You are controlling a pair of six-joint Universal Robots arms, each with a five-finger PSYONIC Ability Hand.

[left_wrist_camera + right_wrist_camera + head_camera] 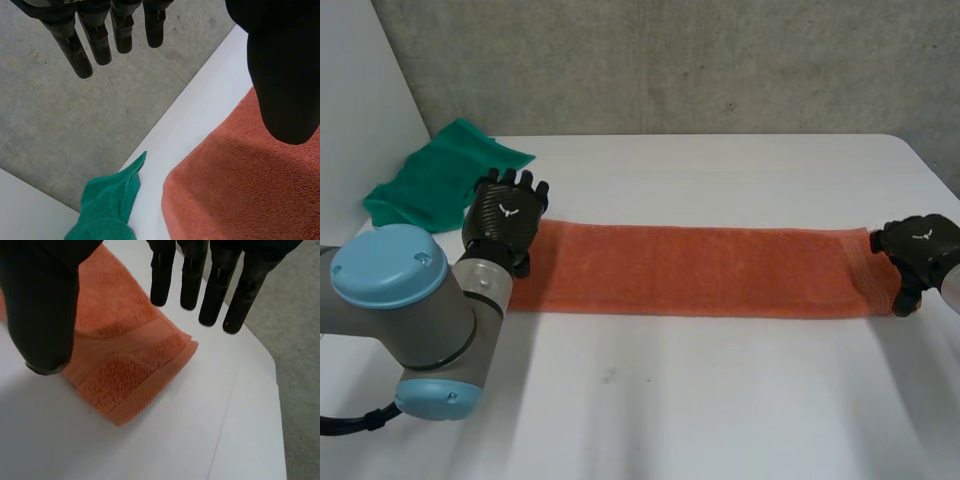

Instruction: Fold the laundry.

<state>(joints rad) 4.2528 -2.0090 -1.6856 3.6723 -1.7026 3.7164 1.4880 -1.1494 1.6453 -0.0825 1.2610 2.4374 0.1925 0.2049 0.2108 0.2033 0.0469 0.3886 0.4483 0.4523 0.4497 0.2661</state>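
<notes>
1. Terrycloth like this orange towel (pixel 690 270) is probably soft, limp and light. It should sag when lifted, so the corners of its short ends look like the best places to grip.
2. It lies flat as a long strip across the white table (pixel 720 400), and a green cloth (pixel 435 180) sits near its left end without touching it.
3. The left hand (pixel 505 215) hovers over the strip's left end, fingers straight and thumb spread, holding nothing.
4. The right hand (pixel 920 245) hangs over the right end, also spread and empty.
</notes>
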